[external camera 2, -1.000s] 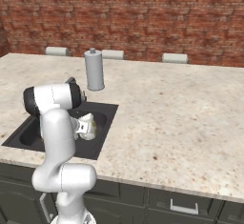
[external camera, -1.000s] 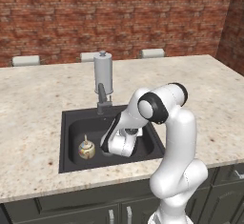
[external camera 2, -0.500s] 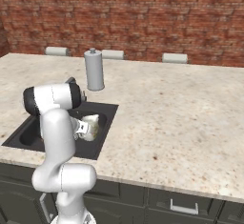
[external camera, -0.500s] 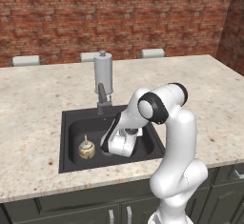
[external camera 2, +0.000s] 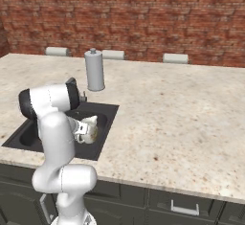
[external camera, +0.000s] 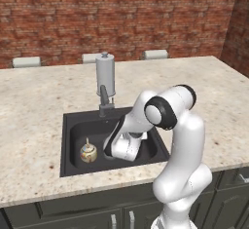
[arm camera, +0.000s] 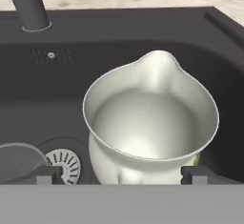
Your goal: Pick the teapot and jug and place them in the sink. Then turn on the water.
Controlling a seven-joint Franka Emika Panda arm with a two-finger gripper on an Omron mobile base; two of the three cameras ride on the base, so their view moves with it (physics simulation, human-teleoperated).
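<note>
The jug (arm camera: 151, 123) stands upright inside the sink (arm camera: 114, 37), its open mouth facing the hand camera, and the gripper (arm camera: 121, 174) has its 2 fingertips spread wide, 1 on each side of the jug's lower body, apparently no longer squeezing it. The risk from here is a fingertip catching the rim or handle as the hand lifts away, which could tip the jug against the basin wall or toward the drain. The hand view shows the jug's mouth, the drain and the tap (arm camera: 28, 4) base; the left base view instead shows the teapot (external camera: 88, 152) resting at the sink's left end, and a grey canister (external camera: 105, 74) behind the tap.
</note>
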